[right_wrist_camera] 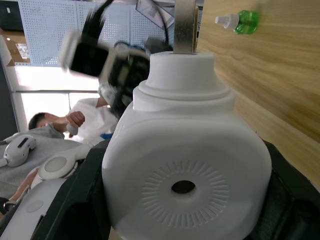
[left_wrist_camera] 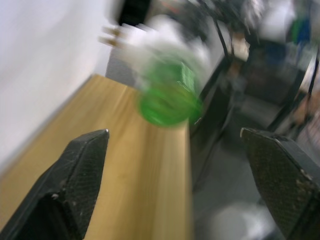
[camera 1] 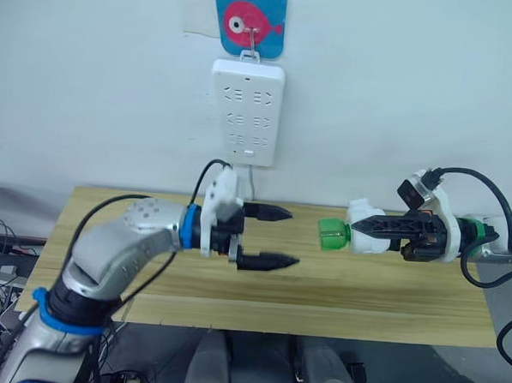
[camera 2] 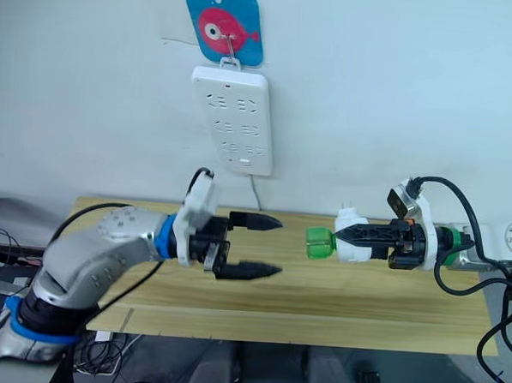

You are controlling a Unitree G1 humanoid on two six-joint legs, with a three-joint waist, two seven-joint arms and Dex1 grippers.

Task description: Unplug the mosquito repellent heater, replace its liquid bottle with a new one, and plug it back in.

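Right gripper (camera 2: 344, 235) is clamped on the mosquito repellent heater (camera 2: 350, 230), its liquid bottle (camera 2: 319, 243) still fitted, held above the wooden table (camera 2: 336, 299). Left gripper (camera 2: 266, 243) hovers nearby, fingers spread, empty. Capped new bottle (right_wrist_camera: 239, 21) stands on the table.

Silver arms, blue wrist rings, black cables, black-fingered left gripper (camera 1: 269, 237).

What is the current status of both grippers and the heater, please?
Right gripper shut on heater, green bottle attached. Left gripper open, facing bottle. Capped bottle on table.
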